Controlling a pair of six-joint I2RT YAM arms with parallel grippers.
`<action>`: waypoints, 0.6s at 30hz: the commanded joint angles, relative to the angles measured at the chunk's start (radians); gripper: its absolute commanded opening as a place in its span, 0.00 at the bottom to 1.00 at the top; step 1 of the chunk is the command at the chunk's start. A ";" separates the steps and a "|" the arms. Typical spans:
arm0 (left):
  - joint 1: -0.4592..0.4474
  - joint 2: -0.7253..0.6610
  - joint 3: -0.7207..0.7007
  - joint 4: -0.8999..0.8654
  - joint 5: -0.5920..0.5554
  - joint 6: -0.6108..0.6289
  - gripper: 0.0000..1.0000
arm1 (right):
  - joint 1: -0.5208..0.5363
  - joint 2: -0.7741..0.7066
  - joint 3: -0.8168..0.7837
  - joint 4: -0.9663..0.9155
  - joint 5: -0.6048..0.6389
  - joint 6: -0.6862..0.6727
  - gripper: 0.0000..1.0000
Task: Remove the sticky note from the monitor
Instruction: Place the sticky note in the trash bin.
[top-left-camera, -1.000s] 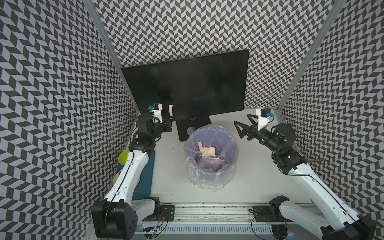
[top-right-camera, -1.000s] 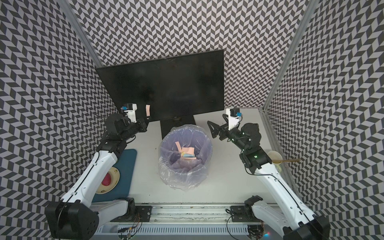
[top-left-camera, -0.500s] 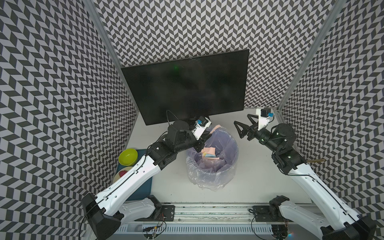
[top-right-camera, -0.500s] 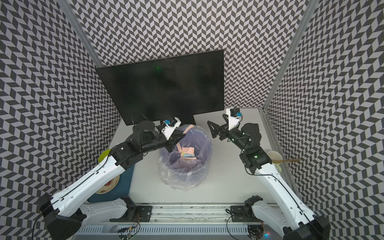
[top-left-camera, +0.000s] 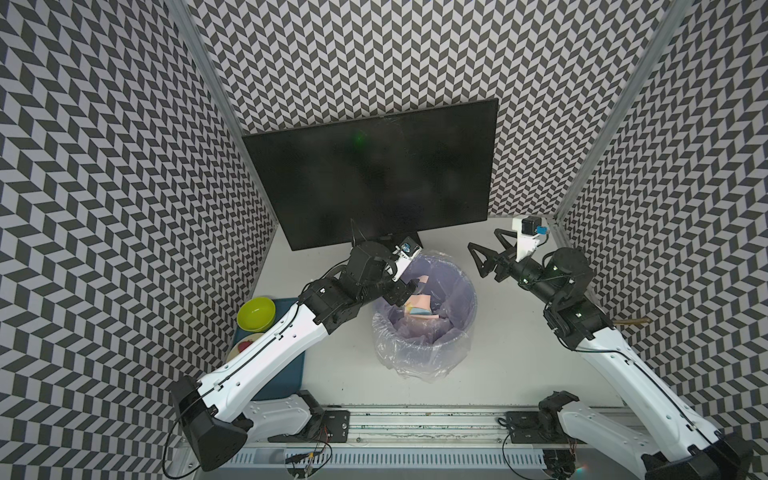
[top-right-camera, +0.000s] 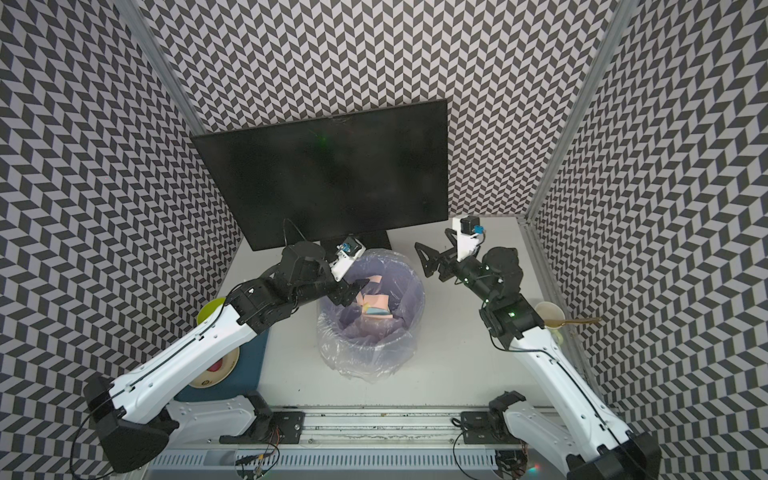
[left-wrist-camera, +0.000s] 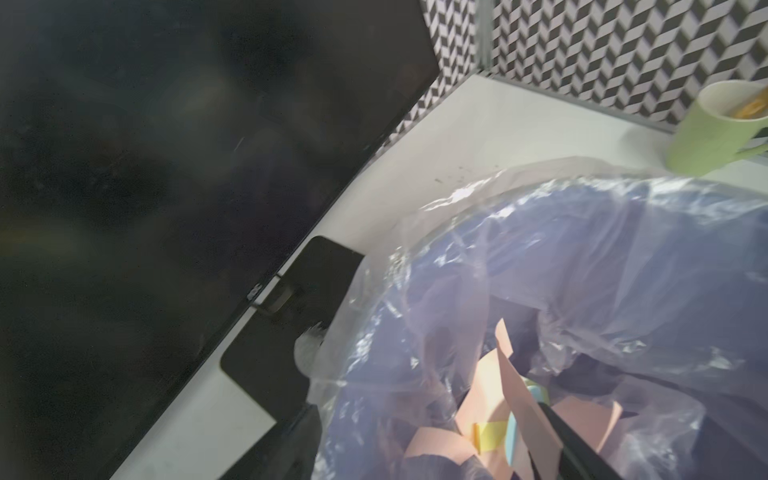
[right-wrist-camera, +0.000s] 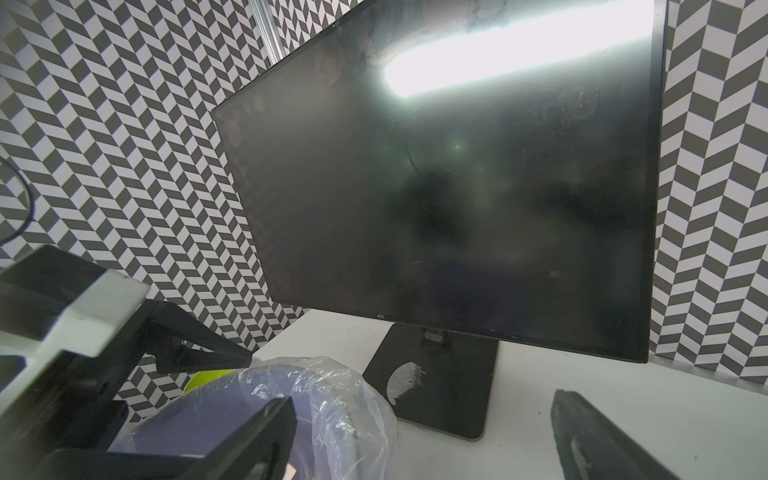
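Two arms reach over the white desk (top-left-camera: 511, 357), with a lined bin (top-left-camera: 419, 353) near its middle. Left of the bin sit a green bowl (top-left-camera: 256, 312) and a blue tray (top-left-camera: 286, 374). The left tool (top-right-camera: 356, 292) hangs over the bin's left rim, jaws apart. In the left wrist view a pink sticky note (left-wrist-camera: 517, 386) stands on edge along one finger (left-wrist-camera: 573, 449) inside the bin's mouth; whether it clings there I cannot tell. Pink, yellow and blue notes (top-left-camera: 419, 305) lie lower in the bin. Behind the bin stands the monitor (top-left-camera: 374, 174), screen dark, its base (right-wrist-camera: 440, 374) just beside the liner. Right of the bin the right tool (top-left-camera: 484, 243) hovers spread wide, holding nothing. Farther right stands a green cup (left-wrist-camera: 706, 137).
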 joint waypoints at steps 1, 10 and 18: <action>-0.001 0.015 0.054 -0.032 -0.115 -0.007 0.85 | -0.004 -0.010 -0.009 0.053 -0.017 0.010 0.99; -0.034 0.126 0.136 0.026 -0.069 -0.043 0.88 | -0.004 -0.009 -0.006 0.051 -0.015 0.007 0.99; -0.107 0.226 0.221 0.042 -0.014 -0.025 0.94 | -0.004 -0.013 -0.008 0.042 -0.008 0.001 0.99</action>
